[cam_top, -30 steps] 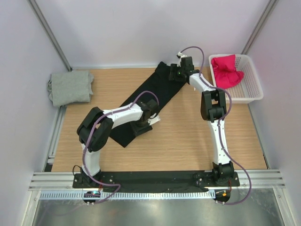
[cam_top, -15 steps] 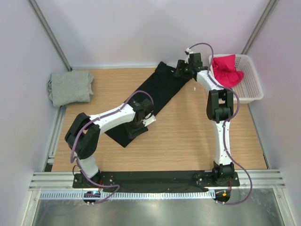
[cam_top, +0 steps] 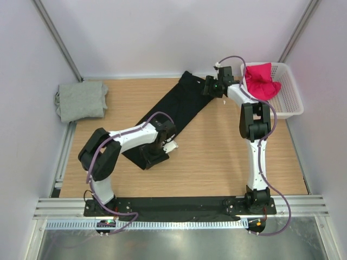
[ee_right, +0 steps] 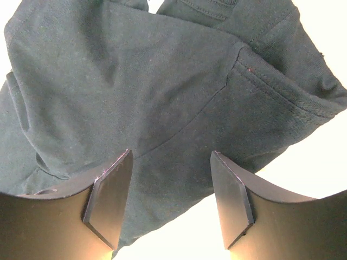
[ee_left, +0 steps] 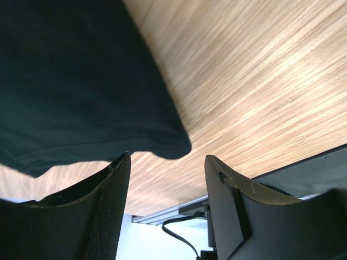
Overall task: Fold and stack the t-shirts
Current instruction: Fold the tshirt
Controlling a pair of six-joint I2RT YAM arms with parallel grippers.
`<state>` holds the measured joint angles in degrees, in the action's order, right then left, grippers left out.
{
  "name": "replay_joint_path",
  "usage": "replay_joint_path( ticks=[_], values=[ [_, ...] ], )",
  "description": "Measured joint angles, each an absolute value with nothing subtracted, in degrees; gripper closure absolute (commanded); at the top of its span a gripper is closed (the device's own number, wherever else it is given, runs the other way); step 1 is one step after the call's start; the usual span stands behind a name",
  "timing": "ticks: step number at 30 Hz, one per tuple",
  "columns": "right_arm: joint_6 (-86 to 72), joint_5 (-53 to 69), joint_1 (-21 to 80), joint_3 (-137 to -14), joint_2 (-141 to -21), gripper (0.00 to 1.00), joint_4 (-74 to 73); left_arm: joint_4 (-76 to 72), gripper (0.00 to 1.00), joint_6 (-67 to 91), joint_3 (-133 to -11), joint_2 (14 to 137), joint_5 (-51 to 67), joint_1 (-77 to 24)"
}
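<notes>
The black t-shirt lies as a long folded strip, running diagonally from the back of the table toward the near left. My left gripper is open and empty over its near end. In the left wrist view the shirt's corner sits just ahead of the open left gripper. My right gripper is open at the strip's far right corner. In the right wrist view the black cloth lies under the open right gripper. The grey t-shirt lies folded at the far left. The magenta-red t-shirt is crumpled in the basket.
The white mesh basket stands at the back right corner, next to the right arm. White walls enclose the table on three sides. Bare wood shows between the arms. A metal rail runs along the near edge.
My left gripper has moved toward the near end of the black strip. My right gripper has shifted a little right, to the far corner of the shirt. The shirts have not moved.
</notes>
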<state>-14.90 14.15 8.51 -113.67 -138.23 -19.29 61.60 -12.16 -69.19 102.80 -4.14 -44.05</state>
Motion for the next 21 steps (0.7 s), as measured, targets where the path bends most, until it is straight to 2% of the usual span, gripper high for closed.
replay_joint_path(
  ticks=[6, 9, 10, 12, 13, 15, 16, 21],
  values=[
    [-14.9, 14.2, 8.51, -113.69, -138.23, 0.35, -19.25, 61.6, 0.46, -12.21, -68.53, 105.73, -2.07, -44.1],
    [-14.81, 14.17, 8.51, -113.69, -138.26, 0.35, -19.25, 61.58, 0.59, -12.19, -68.53, 106.24, -1.19, -44.07],
    [-14.74, 14.17, 8.51, -113.69, -138.26, 0.35, -19.25, 61.6, 0.68, -12.16, -68.53, 106.5, -0.69, -44.07],
    [-14.7, 14.15, 8.51, -113.82, -138.28, 0.35, -19.25, 61.63, 0.76, -12.1, -68.53, 107.15, 0.21, -44.07],
    [-14.7, 14.13, 8.51, -113.95, -138.41, 0.35, -19.25, 61.65, 0.83, -12.14, -68.55, 107.57, 0.6, -44.07],
    [-14.7, 14.13, 8.51, -114.72, -139.02, 0.34, -19.25, 61.78, 0.87, -12.34, -68.55, 108.36, 1.28, -44.07],
    [-14.7, 14.13, 8.54, -115.39, -139.61, 0.35, -19.05, 61.87, 0.93, -12.43, -68.58, 108.64, 1.43, -44.07],
    [-14.72, 14.11, 8.75, -117.73, -141.69, 0.35, -17.96, 63.37, 1.0, -12.88, -70.3, 108.99, 2.92, -44.07]
  ],
)
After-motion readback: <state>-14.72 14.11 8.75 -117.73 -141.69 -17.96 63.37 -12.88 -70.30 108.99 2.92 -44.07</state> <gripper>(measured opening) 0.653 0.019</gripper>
